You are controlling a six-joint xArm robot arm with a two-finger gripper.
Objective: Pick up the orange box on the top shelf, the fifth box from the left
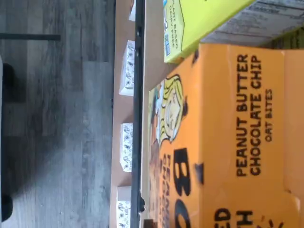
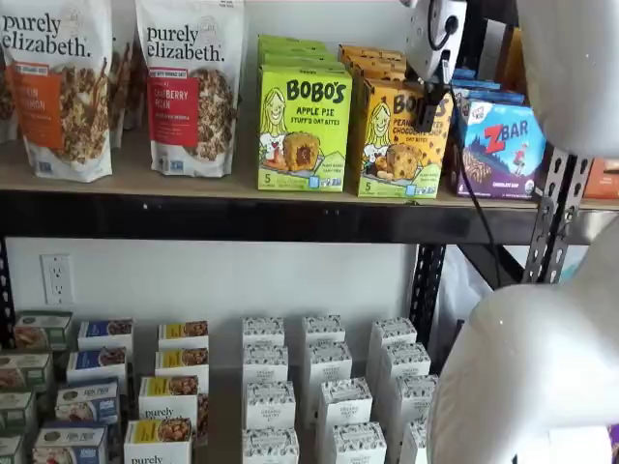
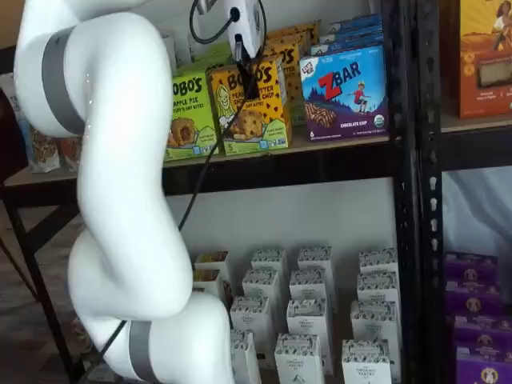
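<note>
A: So, where does the orange box (image 2: 401, 138) stand?

B: Upright at the front edge of the top shelf (image 2: 242, 188), just beside the lime-green Apple Pie carton (image 2: 304, 128) on one side and near the ZBAR box (image 2: 501, 147) on the other. More cartons of its kind stand behind it.

A: And the gripper (image 2: 432, 97)?

B: It hangs right over the box's top front corner. In both shelf views only the white body and something dark below it show, with the cable (image 3: 210, 20) looping off. No gap between fingers is visible, so I cannot tell whether it is released or clenched.

A: How will the box handle?

B: I'd judge it light: thin cardboard, stiff at the edges but soft across the broad faces, printed smooth and a bit slippery. Taking it across the narrow sides near the top looks safest; squeezing the front panel could dent it.

A: What does the wrist view add?

B: The box's top panel and flap seams up close, with the green carton (image 1: 199, 23) alongside, plus the small white cartons (image 1: 126, 69) on the level below. It shows no fingers. The shelf views alone give the arm (image 3: 112, 184) and the neighbours' spacing.
</note>
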